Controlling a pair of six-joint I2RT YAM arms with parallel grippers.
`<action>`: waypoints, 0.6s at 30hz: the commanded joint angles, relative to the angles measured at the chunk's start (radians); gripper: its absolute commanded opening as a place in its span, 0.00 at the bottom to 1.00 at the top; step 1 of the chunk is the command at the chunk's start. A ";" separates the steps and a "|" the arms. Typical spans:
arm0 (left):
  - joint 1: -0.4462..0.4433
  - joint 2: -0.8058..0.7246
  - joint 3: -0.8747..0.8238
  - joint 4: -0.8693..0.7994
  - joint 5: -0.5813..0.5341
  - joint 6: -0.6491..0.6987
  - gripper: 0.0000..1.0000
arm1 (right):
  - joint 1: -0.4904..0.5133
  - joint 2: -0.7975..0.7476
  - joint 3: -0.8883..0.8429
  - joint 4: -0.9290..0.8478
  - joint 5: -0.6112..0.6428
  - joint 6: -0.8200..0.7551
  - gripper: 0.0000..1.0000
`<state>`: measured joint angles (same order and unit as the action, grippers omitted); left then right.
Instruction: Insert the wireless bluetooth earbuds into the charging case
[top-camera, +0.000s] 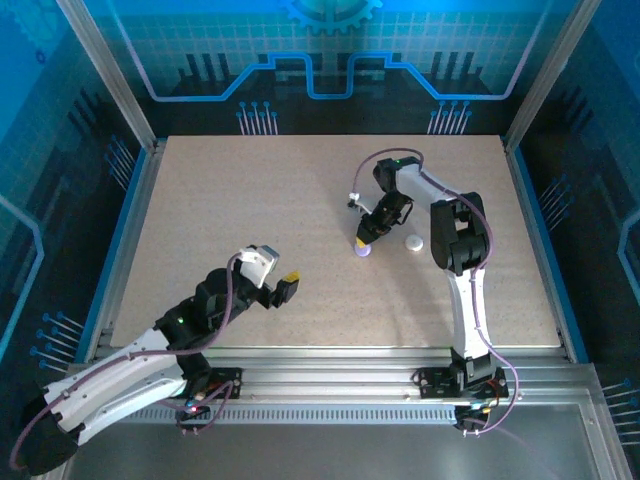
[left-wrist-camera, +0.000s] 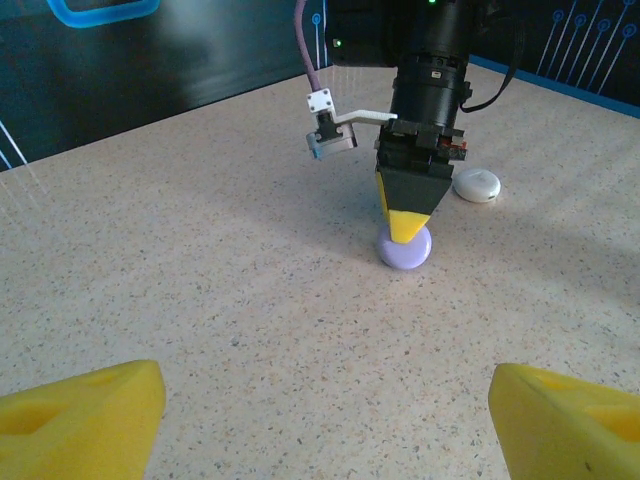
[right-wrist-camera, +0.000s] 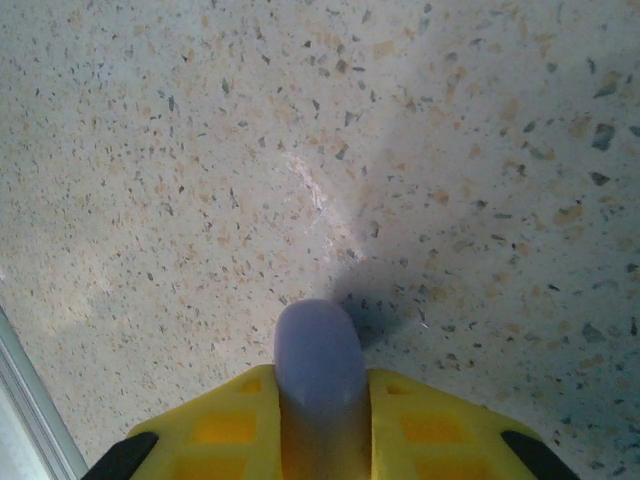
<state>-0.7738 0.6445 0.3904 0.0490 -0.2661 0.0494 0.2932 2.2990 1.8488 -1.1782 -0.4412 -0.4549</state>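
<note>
The right gripper (left-wrist-camera: 405, 220) straddles the lilac charging case (left-wrist-camera: 404, 250) from above, a little right of the table's (top-camera: 220, 200) centre and about midway between its near and far edges. Its yellow fingers are opening around the case. The underside of the case appears to touch the tabletop.

A white puck (left-wrist-camera: 476, 185) of similar round shape lies just beside the case, on the side toward the table's right edge, apart from it and untouched.

The left gripper (left-wrist-camera: 325, 400) hovers over the table, left of its centre. Its jaws are spread wide with nothing between them, and it faces the case from well apart.

The case looks like a light, hard plastic shell with a smooth domed top, so it is likely to slip or skate under a sideways push. A grip across its rim looks safer than pressing on the dome.

Both round shells appear closed. Whether any earbuds sit inside either one cannot be told, since their interiors are hidden.
</note>
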 joint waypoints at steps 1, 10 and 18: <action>0.008 -0.006 0.018 0.007 -0.010 -0.015 0.85 | -0.013 0.022 0.036 -0.011 0.020 0.030 0.23; 0.010 0.020 0.045 -0.004 -0.020 -0.014 0.86 | -0.022 0.022 0.080 0.008 0.070 0.065 0.41; 0.094 0.074 0.084 -0.017 -0.018 -0.057 0.91 | -0.032 -0.098 0.067 0.081 0.141 0.117 0.43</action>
<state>-0.7269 0.6998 0.4290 0.0433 -0.2756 0.0311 0.2783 2.2925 1.9167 -1.1328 -0.3363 -0.3729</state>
